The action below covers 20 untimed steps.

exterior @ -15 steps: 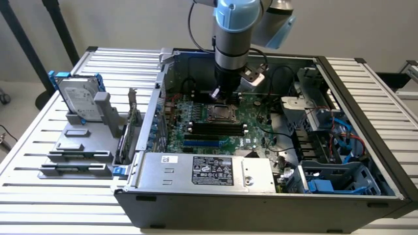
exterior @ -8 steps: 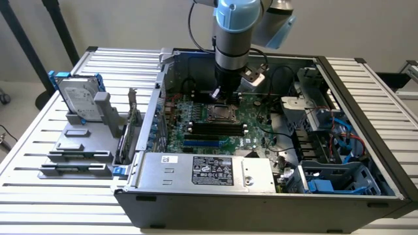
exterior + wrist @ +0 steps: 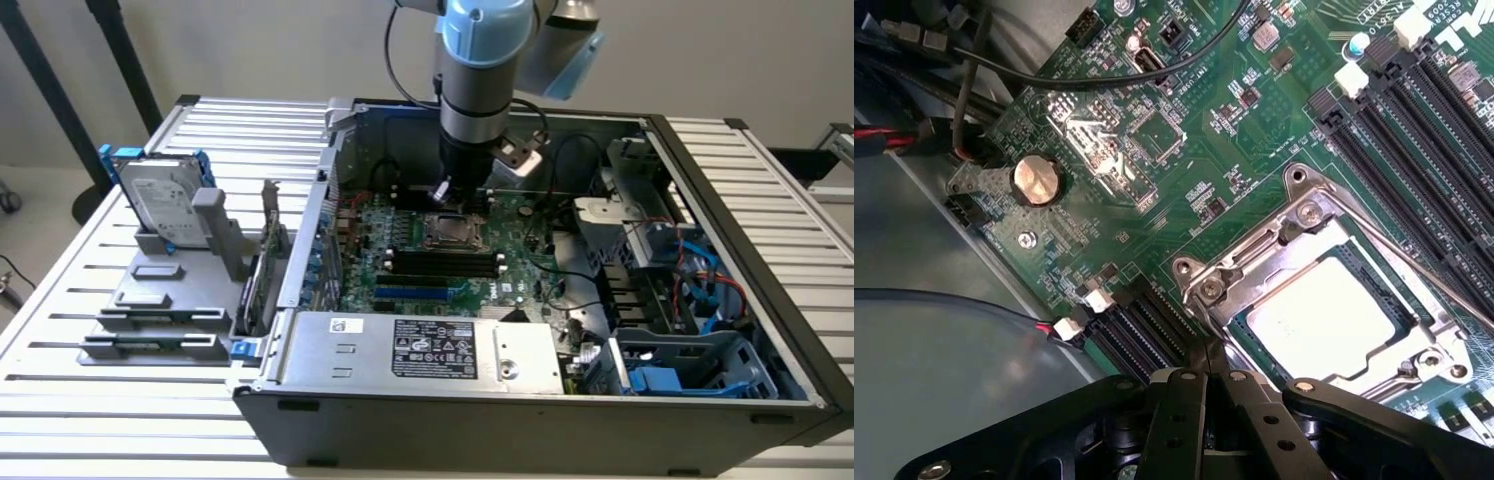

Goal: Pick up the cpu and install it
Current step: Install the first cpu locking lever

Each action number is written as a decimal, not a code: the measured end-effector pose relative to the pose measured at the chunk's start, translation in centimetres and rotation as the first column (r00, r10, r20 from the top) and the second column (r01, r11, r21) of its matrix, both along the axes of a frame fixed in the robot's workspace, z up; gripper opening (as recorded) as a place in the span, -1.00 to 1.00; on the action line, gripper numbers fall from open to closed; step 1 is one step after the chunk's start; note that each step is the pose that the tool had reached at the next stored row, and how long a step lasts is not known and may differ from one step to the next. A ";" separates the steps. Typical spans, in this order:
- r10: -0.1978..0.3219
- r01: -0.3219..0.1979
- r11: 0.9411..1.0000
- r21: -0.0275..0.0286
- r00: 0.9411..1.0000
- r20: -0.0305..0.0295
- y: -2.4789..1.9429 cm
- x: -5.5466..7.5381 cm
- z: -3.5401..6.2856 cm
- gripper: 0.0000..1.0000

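The gripper (image 3: pixel 1214 362) is closed tight, holding nothing, right beside the socket (image 3: pixel 1332 300) where the cpu (image 3: pixel 1324 315) already sits, so it might bump and scratch the chip.

An open computer case (image 3: pixel 561 400) lies on a slatted table (image 3: pixel 80 300), its green motherboard (image 3: pixel 400 270) near centre. A power supply (image 3: pixel 427 350) sits at 6 o'clock; a silver hard drive (image 3: pixel 160 205) stands in a grey holder (image 3: pixel 167 290) at 9 o'clock

cpu (image 3: pixel 1332 312) apparently in socket (image 3: pixel 1306 212)
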<state>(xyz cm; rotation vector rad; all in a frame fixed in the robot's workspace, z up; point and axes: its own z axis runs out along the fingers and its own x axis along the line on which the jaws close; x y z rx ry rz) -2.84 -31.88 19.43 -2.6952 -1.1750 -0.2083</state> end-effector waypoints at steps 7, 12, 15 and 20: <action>-0.001 0.001 1.000 -0.002 1.000 0.003 -0.05 0.1 0.09 -0.79; -0.001 0.001 1.000 -0.002 1.000 0.001 -0.05 0.1 0.39 -0.79; -0.001 0.001 1.000 -0.002 1.000 -0.002 -0.06 0.1 0.56 -0.79; -0.001 0.001 1.000 -0.002 1.000 -0.006 -0.19 0.1 0.64 -0.79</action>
